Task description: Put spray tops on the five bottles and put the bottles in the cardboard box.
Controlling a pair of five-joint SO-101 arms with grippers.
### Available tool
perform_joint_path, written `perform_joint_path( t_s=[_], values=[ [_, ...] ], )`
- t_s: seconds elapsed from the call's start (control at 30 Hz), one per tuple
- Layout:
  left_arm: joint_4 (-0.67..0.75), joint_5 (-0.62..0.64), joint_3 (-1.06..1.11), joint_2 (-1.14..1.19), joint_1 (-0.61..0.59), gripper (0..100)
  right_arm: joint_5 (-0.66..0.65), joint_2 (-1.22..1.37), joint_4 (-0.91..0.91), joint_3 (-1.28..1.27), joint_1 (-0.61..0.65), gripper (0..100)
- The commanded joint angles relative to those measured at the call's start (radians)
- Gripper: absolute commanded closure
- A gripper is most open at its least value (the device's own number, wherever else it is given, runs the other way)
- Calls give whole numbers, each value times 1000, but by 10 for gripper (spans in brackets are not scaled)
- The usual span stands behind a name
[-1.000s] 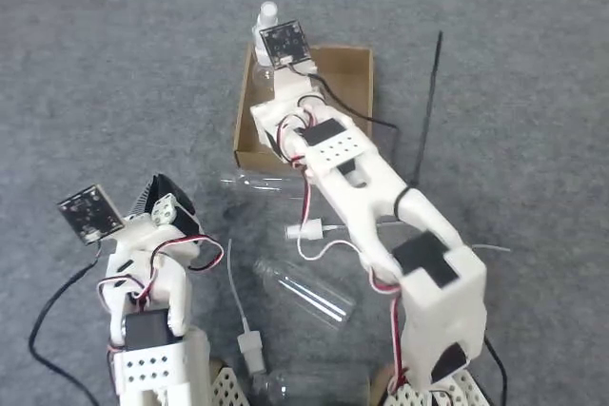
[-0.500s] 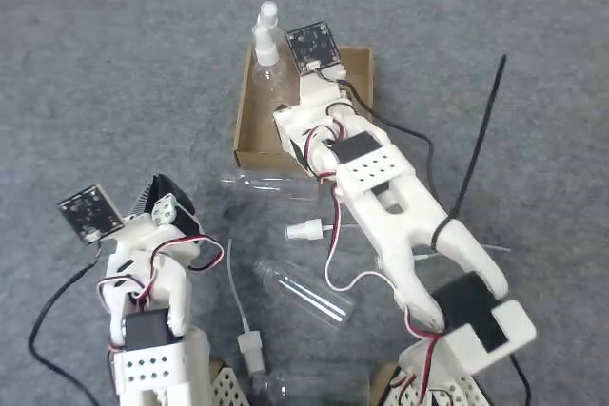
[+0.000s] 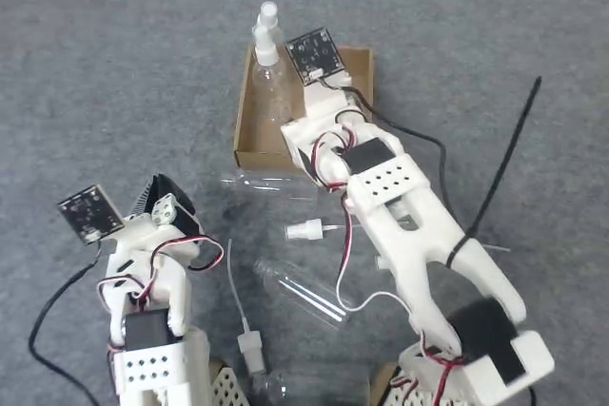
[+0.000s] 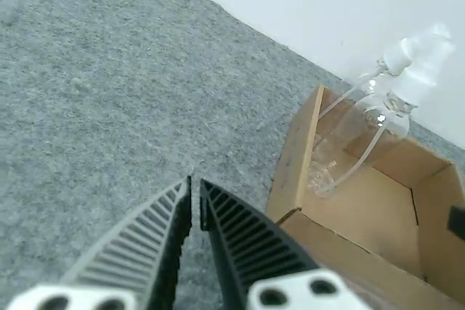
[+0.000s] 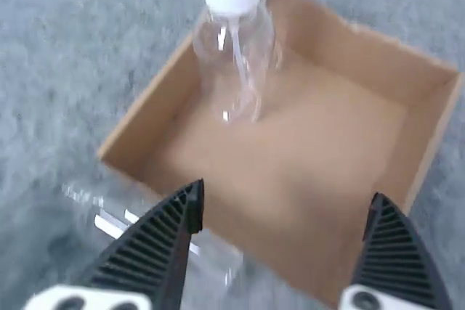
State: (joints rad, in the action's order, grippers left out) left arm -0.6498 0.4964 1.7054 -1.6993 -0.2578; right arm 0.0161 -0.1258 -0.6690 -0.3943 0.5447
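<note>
Hovering above cardboard box [image 5: 327, 150], right fingers [image 5: 156, 245] spread wide

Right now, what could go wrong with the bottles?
The capped bottle stands in a corner of the cardboard box, poking above its rim; the open right end effector above the box could bump it over.
An uncapped bottle lies on the carpet just outside the box, and might roll if nudged.
</note>
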Motion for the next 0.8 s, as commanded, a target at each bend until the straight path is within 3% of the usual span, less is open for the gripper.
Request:
perform_joint_path(
  t_s=[0.0,0.2,0.47,0.77],
  values=[
    [68,-9,-15,-15,-31,988,-15,-91,-150,124,-8,701],
    [110,-8,-15,-15,-97,988,-17,-102,-280,204,-4,702],
    [110,-8,-15,-15,-98,988,-17,-127,-513,265,62,702],
    [110,-8,-15,-15,-98,988,-25,-211,-645,261,122,702]
  ],
)
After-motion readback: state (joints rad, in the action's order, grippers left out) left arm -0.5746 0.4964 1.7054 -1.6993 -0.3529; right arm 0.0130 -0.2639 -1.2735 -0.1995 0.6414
